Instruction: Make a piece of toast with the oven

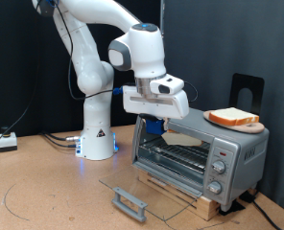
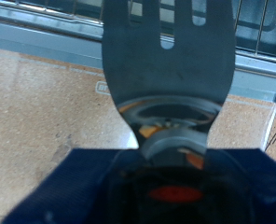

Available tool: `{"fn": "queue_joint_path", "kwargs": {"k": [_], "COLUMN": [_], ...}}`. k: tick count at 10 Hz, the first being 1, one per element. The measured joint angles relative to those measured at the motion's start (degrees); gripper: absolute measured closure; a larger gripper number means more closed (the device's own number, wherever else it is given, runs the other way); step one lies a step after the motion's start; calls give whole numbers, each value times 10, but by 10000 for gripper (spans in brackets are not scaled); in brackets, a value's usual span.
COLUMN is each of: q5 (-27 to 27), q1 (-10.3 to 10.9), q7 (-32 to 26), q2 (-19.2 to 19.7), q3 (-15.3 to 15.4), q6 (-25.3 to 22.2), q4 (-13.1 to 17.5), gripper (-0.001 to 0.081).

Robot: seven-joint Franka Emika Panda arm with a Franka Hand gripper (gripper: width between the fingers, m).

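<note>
Toast (image 1: 232, 117), pale slice, tan crust, flat on board atop oven (image 1: 204, 156)

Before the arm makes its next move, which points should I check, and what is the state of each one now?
1. Oven door open: ok, it lies flat.
2. Piece of toast inside the oven: not ok, it lies on the board on top.
3. Spatula pointed at the rack: ok.
4. Gripper at the oven opening: ok.
5. Firm grip on the spatula: cannot tell.
</note>
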Motion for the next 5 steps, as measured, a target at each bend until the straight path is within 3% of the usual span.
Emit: {"fn": "queue_joint_path", "kwargs": {"k": [5], "q5": [-31], "q1": [-32], "q7": [17], "q2": [-12], "q3": [5], "q6": [-45], "q4": [13], "gripper": [410]}}
